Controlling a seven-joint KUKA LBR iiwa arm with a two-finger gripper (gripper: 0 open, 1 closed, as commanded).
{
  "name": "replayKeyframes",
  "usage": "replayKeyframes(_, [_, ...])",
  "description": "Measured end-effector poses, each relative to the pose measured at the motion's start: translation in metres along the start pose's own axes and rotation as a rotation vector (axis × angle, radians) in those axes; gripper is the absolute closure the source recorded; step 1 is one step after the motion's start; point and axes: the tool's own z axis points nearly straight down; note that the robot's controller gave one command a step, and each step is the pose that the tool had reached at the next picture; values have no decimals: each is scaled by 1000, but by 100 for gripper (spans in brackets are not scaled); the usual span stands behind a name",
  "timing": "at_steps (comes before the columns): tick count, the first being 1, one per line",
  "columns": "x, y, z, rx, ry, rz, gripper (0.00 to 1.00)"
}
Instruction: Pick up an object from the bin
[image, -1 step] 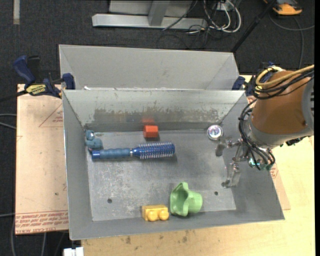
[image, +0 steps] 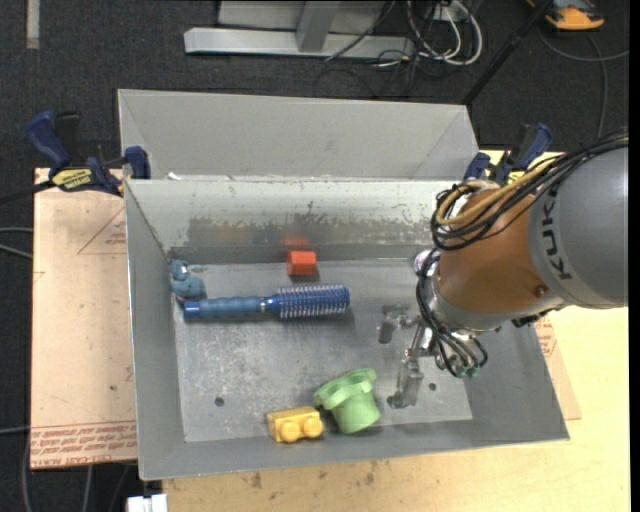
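Taking the bin as a clock face with its far wall at 12, four things lie on the floor. A blue brush lies flat across the middle-left, with its handle toward 9 and its bristle head toward the centre. A small pale-blue knob sits at the handle's end, and it is unclear whether it belongs to the brush. An orange block stands just beyond the bristles, near the wall at 12. A green cup lies tipped at about 6. A yellow brick lies just beside it on the 7 side, close to touching.

The hand is down at the floor at about 4. Its two metal fingers stand apart with only bare floor between them. The nearer finger is just beside the cup's rim, and whether they touch cannot be made out. The cup is the nearest thing to the hand. The brush and the block lie well apart from it, and nothing stands between the hand and the cup.

The arm comes in over the rim at 3 and bends downward. Its orange cover hangs above the hand, and black-and-yellow cables loop over the cover's top. The letters "KUK" can be read on the grey housing.
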Motion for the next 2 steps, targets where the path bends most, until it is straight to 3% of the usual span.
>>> replayKeyframes(1, [-53, 71, -18, 0, -14, -27, 0])
replayKeyframes(2, [-124, 78, 16, 3, -13, -9, 0])
